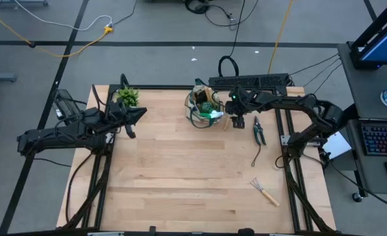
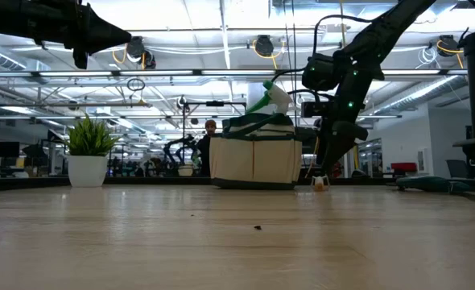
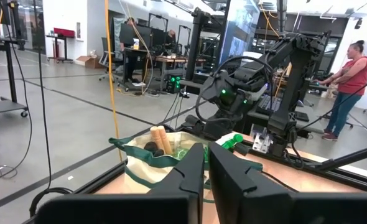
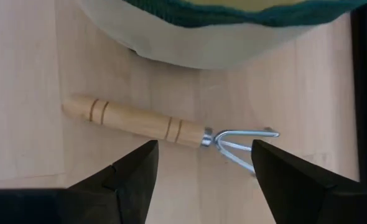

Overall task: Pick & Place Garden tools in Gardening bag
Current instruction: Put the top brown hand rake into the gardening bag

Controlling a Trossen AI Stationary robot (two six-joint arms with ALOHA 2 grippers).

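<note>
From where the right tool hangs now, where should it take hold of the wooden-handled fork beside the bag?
Take the fork by mid-handle, coming straight down. It lies flat on the table beside the gardening bag, and the right tool, open above it, has yet to straddle it. The round wooden handle offers more than the thin prongs.

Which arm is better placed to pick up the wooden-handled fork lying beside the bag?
The right. Its end effector hangs open directly over the fork, just beside the gardening bag. The left end effector waits near the potted plant, across the table from it.

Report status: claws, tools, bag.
Right claw open above wooden-handled fork beside beige fabric bag. Left claw shut, waiting. Nothing blocking.
</note>
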